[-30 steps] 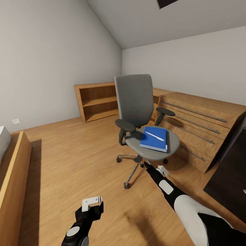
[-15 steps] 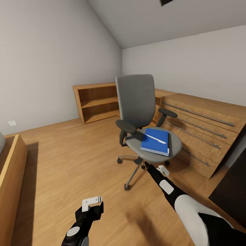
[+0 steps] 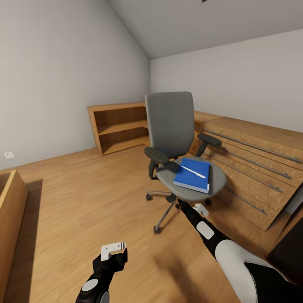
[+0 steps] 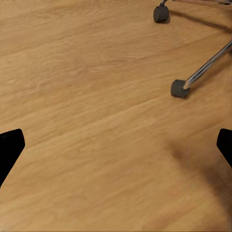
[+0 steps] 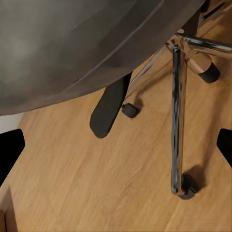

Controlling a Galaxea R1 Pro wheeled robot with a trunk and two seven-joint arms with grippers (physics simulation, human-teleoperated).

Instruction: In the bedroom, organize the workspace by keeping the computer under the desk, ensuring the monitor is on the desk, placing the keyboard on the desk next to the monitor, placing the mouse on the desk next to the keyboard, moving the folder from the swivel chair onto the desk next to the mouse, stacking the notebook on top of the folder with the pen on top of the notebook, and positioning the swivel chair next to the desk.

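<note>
Folder (image 3: 192, 175) lay flat on the swivel chair (image 3: 174, 143) seat, long axis running from the backrest toward the seat's front edge, a white pen (image 3: 193, 171) diagonally on top. Right gripper (image 3: 181, 204) was spread, empty, under the seat's front rim. Left gripper (image 3: 112, 250) was spread over bare floor (image 3: 84, 198).

We look up at the grey underside of the swivel chair (image 5: 72, 43) seat, close to the camera. Beneath it a chrome leg (image 5: 176, 116) of the star base runs out to a black caster (image 5: 186, 187) resting on the wooden floor (image 5: 96, 179). Another chrome spoke reaches a second caster (image 5: 209, 72). A black lever (image 5: 108, 112) hangs below the seat, with a small dark caster on the floor just beside it in view. The right gripper (image 5: 116, 147) stands with its dark fingertips (image 5: 9, 150) wide apart, nothing between them.
</note>
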